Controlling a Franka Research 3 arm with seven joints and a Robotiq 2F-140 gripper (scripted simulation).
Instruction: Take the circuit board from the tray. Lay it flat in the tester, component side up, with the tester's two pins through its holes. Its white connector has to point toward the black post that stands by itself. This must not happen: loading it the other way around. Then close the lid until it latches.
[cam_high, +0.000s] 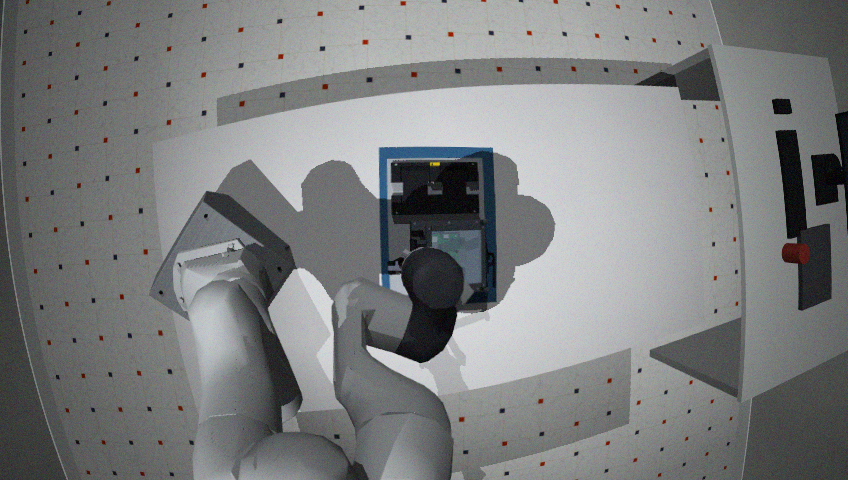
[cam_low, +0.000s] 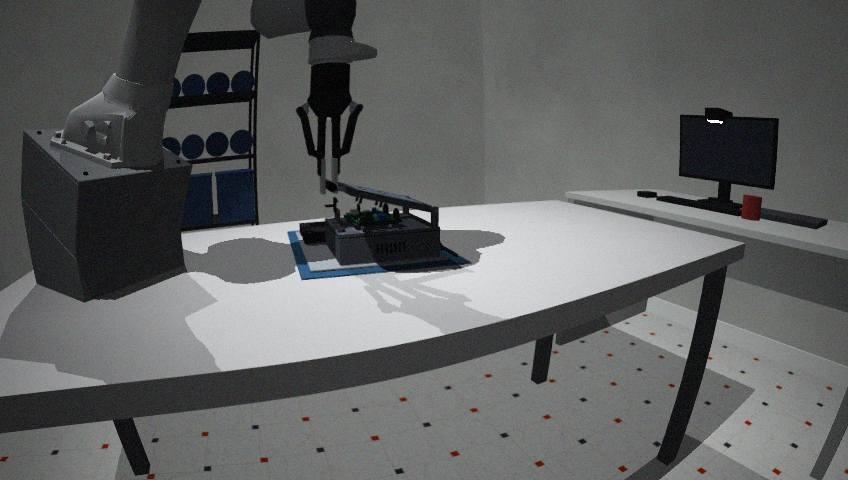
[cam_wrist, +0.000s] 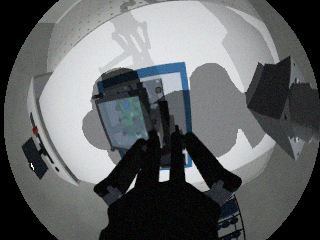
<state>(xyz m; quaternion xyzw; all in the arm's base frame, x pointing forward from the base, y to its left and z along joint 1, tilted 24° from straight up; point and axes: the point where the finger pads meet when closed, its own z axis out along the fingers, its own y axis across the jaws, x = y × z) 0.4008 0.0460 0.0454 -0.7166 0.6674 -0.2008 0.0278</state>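
The dark tester (cam_low: 380, 240) (cam_wrist: 125, 117) stands on a blue mat (cam_high: 383, 178) (cam_low: 321, 272) (cam_wrist: 182, 90) in the middle of the table. The green circuit board (cam_low: 360, 217) (cam_high: 452, 240) (cam_wrist: 131, 107) lies flat in the tester, under the lid. The see-through lid (cam_low: 386, 198) (cam_high: 467, 255) is tilted low over the board, hinged on the right, with its free left edge still raised. My gripper (cam_low: 329, 181) (cam_wrist: 166, 122) points straight down, partly open, with its fingertips on the lid's free edge. In the overhead view my wrist hides the fingers. The black tray (cam_high: 434, 187) (cam_low: 309, 230) behind the tester is empty.
The robot's grey base block (cam_low: 101, 226) (cam_high: 238, 231) stands at the table's left end. A shelf rack (cam_low: 214, 118) is behind it. A side desk to the right carries a monitor (cam_low: 728, 151) and a red cup (cam_low: 751, 206) (cam_high: 794, 252).
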